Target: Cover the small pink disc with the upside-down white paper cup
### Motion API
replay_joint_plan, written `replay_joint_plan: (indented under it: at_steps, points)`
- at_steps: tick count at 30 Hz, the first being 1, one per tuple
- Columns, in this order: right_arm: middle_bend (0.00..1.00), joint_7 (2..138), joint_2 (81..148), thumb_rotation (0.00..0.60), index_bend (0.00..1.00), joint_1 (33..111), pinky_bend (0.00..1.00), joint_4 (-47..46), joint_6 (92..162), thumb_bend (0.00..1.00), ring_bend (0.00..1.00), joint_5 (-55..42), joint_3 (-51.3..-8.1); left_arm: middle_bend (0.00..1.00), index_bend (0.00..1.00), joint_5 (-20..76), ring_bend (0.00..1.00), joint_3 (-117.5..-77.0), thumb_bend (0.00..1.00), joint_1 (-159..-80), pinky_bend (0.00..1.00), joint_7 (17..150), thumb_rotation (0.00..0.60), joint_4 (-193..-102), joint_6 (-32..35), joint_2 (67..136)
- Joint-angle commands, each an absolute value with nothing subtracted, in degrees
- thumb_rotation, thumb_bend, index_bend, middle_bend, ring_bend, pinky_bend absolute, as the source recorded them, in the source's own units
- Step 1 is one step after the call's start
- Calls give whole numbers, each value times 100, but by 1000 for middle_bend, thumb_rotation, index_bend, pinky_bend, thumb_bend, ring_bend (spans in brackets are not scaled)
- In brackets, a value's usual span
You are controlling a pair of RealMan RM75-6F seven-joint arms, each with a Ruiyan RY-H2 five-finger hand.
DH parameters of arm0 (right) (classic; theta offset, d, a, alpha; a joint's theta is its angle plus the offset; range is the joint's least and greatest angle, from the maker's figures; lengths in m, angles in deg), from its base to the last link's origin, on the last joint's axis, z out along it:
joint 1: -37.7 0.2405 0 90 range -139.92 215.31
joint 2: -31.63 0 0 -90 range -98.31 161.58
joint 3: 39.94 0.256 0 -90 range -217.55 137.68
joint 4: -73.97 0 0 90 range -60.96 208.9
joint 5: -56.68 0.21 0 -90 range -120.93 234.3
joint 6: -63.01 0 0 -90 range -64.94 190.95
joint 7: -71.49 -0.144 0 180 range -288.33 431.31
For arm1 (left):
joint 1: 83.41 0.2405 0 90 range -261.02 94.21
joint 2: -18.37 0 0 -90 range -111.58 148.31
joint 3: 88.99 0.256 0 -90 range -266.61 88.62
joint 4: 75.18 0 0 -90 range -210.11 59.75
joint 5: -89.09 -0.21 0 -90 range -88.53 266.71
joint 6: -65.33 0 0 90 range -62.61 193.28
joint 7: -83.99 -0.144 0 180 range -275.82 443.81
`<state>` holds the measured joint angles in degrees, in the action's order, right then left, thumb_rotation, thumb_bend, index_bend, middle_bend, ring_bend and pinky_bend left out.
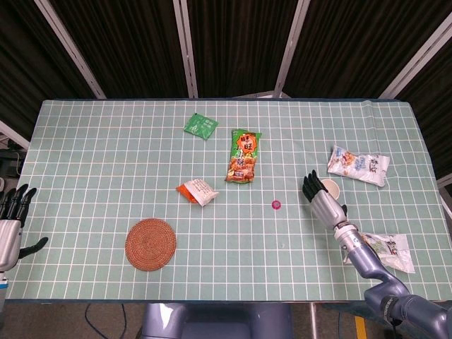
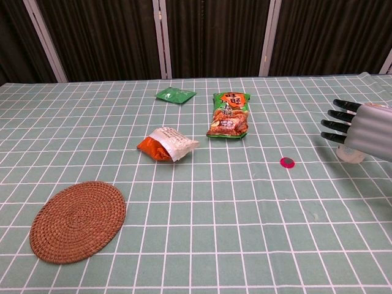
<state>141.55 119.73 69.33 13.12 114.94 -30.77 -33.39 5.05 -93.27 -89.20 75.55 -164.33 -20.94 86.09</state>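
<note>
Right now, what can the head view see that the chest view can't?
Only the head view shows the left hand at the table's left edge, the two pale snack bags on the right, and the cup's open rim beside the right hand.

Only the chest view shows nothing extra; it just sees the cup low, under the right hand.

Both show the pink disc, woven mat, orange packet, green snack bag and green sachet.
</note>
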Motion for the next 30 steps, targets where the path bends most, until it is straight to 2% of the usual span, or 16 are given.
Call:
replay_joint_plan:
  at_steps: [1, 3, 5, 8, 14, 19, 24, 27, 30]
  points:
    - [135, 13855, 12037, 600, 92, 7031, 98, 1533, 11599, 31, 13, -3288, -3495, 0, 0, 503, 0, -9330, 0, -8915, 0, 7581, 600, -16432, -2108, 8599]
    - [280, 13555, 12062, 600, 181, 7097, 192, 1705, 11709, 88, 102, -3494, -3615, 0, 0, 511, 0, -9331, 0, -8913, 0, 7601, 600, -16427, -2107, 8594]
    - [370, 13267, 12103, 600, 234, 7145, 260, 1898, 11815, 132, 198, -3645, -3707, 0, 0, 519, 0, -9331, 0, -8909, 0, 7618, 600, -16420, -2105, 8586]
    - [432, 12961, 12167, 600, 266, 7201, 323, 2161, 11961, 183, 274, -3810, -3803, 0, 0, 510, 0, -9325, 0, -8907, 0, 7634, 600, -16417, -2110, 8581]
    - [445, 12420, 12227, 600, 285, 7259, 359, 2512, 12231, 203, 290, -4029, -3955, 0, 0, 436, 0, -9309, 0, -8903, 0, 7734, 600, -16399, -2149, 8576]
    - [445, 11786, 12111, 600, 300, 7266, 387, 2375, 12673, 202, 295, -4187, -3992, 0, 0, 439, 0, -9297, 0, -8906, 0, 7726, 600, -16415, -2128, 8569]
    - [445, 10109, 11786, 600, 302, 7274, 436, 1598, 13091, 202, 299, -4206, -3973, 0, 0, 441, 0, -9285, 0, -8906, 0, 7730, 600, -16455, -2109, 8549]
    - [445, 8732, 11512, 600, 302, 7345, 437, 957, 13079, 202, 297, -4131, -3977, 0, 0, 428, 0, -9270, 0, -8901, 0, 7743, 600, -16484, -2106, 8528]
    - [445, 7915, 11382, 600, 302, 7413, 443, 652, 13003, 202, 300, -4107, -4009, 0, 0, 413, 0, -9253, 0, -8895, 0, 7764, 600, -16508, -2103, 8510]
